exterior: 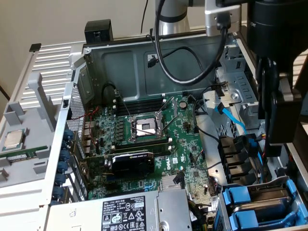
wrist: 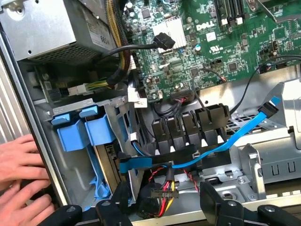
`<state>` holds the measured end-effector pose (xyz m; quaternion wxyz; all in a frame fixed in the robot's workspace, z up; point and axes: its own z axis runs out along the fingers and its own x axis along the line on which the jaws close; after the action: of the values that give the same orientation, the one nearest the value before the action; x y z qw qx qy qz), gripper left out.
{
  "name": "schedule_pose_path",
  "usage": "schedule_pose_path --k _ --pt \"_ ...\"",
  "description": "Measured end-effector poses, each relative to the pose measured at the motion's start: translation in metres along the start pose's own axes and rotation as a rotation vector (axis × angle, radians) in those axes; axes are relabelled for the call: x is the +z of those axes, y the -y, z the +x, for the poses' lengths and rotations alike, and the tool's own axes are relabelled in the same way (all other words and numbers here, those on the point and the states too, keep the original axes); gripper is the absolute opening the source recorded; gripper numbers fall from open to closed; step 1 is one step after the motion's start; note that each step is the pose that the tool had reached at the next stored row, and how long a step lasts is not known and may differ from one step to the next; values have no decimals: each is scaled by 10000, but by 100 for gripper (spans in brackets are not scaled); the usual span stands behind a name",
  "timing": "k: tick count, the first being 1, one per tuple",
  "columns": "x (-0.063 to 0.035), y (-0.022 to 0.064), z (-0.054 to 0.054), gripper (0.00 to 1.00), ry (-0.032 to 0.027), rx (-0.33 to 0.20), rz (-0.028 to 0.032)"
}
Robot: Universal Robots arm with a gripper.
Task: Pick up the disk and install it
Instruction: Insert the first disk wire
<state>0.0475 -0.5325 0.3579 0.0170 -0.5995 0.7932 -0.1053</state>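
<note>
Your fingers [wrist: 214,200] stand wide open, holding nothing, over the case's corner bay with the blue-framed disk [wrist: 73,134]; a person's hand [wrist: 21,160] rests beside it.

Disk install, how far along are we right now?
Done: blue carriers sit in the drive bay. In hand: nothing; the gripper hangs open above the bay, a person's hands at the case edge. Left: whether the disk is seated I cannot tell; the blue cable end looks unplugged.
</note>
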Motion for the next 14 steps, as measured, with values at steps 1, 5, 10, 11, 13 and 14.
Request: schedule_pose_path --k 1,5,10,11,13,14 --pt "16 3 -3 71 -3 13 -1" --pt "80 1 -10 71 -10 44 -4" --pt "134 -5 -2 69 -27 131 -13" --pt "136 -5 -2 69 -32 146 -14" --pt "141 -6 -2 56 -36 175 -17" --pt "143 -6 -2 56 -37 188 -19"
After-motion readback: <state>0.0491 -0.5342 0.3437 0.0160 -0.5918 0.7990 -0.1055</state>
